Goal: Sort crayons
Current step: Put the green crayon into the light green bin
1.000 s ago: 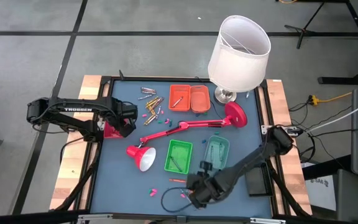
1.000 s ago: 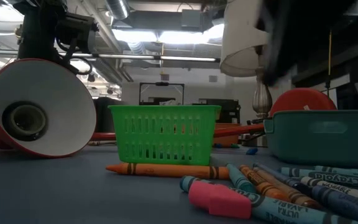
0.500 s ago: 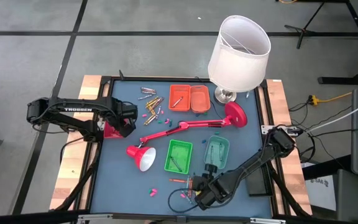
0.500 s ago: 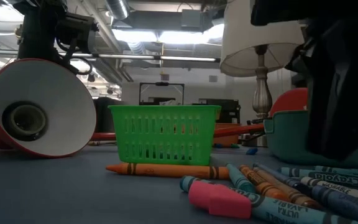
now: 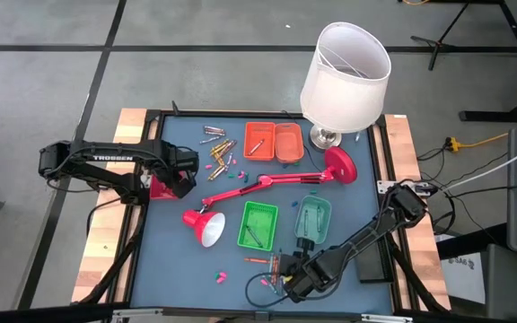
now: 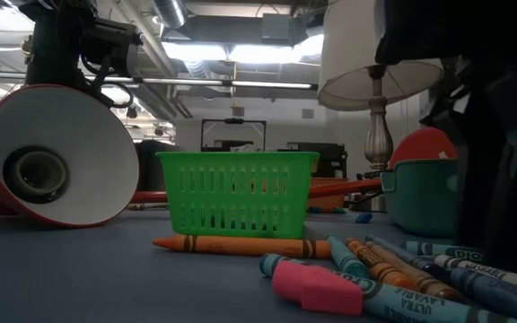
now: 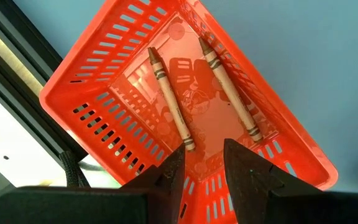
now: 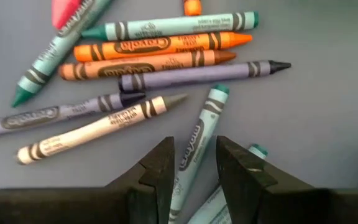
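Slotted red plastic tray (image 7: 185, 118) under the left gripper (image 7: 204, 163) at the counter's (image 5: 173, 260) left edge, two paper-wrapped brownish crayons (image 7: 169, 99) lying flat in it; fingers slightly parted, grasping nothing. Smooth grey-blue counter surface framed in pale wood. Loose scatter of crayons (image 5: 219, 152) toward the far left, beside two orange lattice trays (image 5: 273, 141). Glossy red desk lamp (image 5: 267, 184) lying across the middle, its white-lined cone shade (image 6: 61, 157) facing the low camera. Green mesh tray (image 6: 238, 190) near the middle, teal solid-walled tray (image 5: 313, 215) just right of it, tall white fabric lampshade (image 5: 346, 63) on a metal stem behind. Near front edge: a cluster of matte paper-wrapped crayons (image 8: 160, 59) in teal, orange, brown, grey-violet and cream, lying flat and mostly side by side, a pink stub (image 6: 317, 289) at one end. Right gripper (image 8: 192, 163) low over this cluster, fingers slightly apart astride a pale teal crayon (image 8: 194, 149), whether squeezing it cannot be told. Compared with a second ago: right arm lowered, now over the front cluster; left arm unmoved
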You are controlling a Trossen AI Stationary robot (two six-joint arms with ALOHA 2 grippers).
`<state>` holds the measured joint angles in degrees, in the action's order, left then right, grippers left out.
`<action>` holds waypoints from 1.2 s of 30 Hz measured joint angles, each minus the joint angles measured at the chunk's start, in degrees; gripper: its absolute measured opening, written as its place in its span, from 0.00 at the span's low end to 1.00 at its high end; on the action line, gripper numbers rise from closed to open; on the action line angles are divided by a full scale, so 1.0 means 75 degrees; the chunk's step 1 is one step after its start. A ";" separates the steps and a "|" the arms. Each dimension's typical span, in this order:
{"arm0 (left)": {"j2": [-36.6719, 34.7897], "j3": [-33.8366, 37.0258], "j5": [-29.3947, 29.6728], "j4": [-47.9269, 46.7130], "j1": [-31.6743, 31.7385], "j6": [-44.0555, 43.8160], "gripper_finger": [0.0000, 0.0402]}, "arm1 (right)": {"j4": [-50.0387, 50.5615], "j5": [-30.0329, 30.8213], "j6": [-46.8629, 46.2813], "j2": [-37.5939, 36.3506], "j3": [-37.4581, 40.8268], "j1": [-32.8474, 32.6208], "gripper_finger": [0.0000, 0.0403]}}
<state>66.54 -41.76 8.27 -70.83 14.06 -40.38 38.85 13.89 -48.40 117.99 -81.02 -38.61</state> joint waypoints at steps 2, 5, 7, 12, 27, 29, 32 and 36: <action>-0.0002 0.0000 0.0000 0.0000 0.0000 0.0000 0.23 | 0.0006 -0.0003 -0.0009 0.0000 0.0019 0.0000 0.29; 0.0001 0.0000 0.0000 0.0000 0.0000 0.0000 0.23 | 0.0021 -0.0003 -0.0090 0.0000 0.0019 0.0000 0.29; 0.0001 0.0000 0.0000 0.0000 0.0000 0.0000 0.23 | 0.0022 -0.0003 -0.0090 0.0000 0.0019 0.0000 0.29; -0.0001 0.0000 0.0000 0.0000 0.0000 0.0001 0.23 | 0.0021 -0.0009 -0.0093 0.0000 0.0019 0.0000 0.23; -0.0002 0.0000 0.0000 -0.0001 0.0000 0.0001 0.23 | 0.0044 -0.0003 -0.0099 -0.0015 0.0019 0.0000 0.04; -0.0002 0.0000 0.0000 0.0000 0.0000 0.0003 0.23 | 0.0043 -0.0003 -0.0099 -0.0015 0.0019 0.0000 0.04; -0.0002 0.0000 0.0000 0.0000 0.0000 0.0003 0.23 | 0.0042 -0.0003 -0.0102 -0.0015 0.0018 0.0000 0.03; -0.0002 0.0000 0.0000 -0.0003 0.0000 0.0003 0.23 | 0.0167 -0.0004 -0.0091 -0.0015 -0.0165 0.0002 0.01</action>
<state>66.52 -41.76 8.27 -70.85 14.06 -40.36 40.10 13.86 -49.09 117.89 -82.26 -38.60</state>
